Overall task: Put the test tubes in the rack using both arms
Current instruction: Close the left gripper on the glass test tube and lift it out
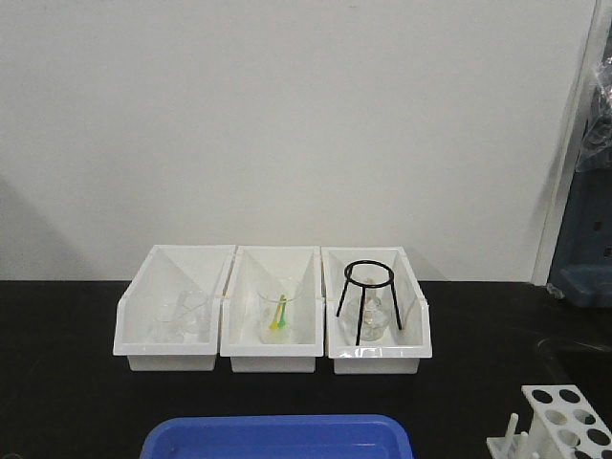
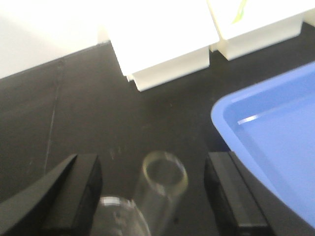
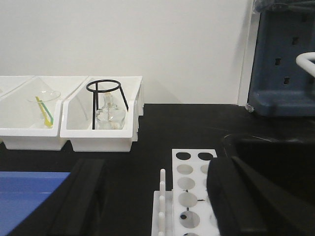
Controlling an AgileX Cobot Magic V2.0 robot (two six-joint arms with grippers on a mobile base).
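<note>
Black desk [image 1: 57, 382]. Blue tray [image 1: 277, 422] at the middle of the near edge. Three white bins [image 1: 274, 361] in a row toward the far edge. Rack [image 3: 195, 177] at the near right corner, with every hole in view empty.

Right hand [image 3: 156, 167]: jaws spread wide, holding nothing, held level and pointing toward the rack.

Left hand [image 2: 152, 162]: jaws also wide, one on each side of a test tube [image 2: 162, 192], with a clear gap on both sides. The tube is near the left rim of the tray, open mouth up and leaning slightly. What holds it up is out of frame.

A second piece of clear glass [image 2: 120, 216] touches or overlaps the tube low down; I can't tell what it is.

Handling: thin glass, so light, stiff, slick and breakable. Likely best to close gently on the straight wall a little below the lip, square to the axis so it cannot swing.
</note>
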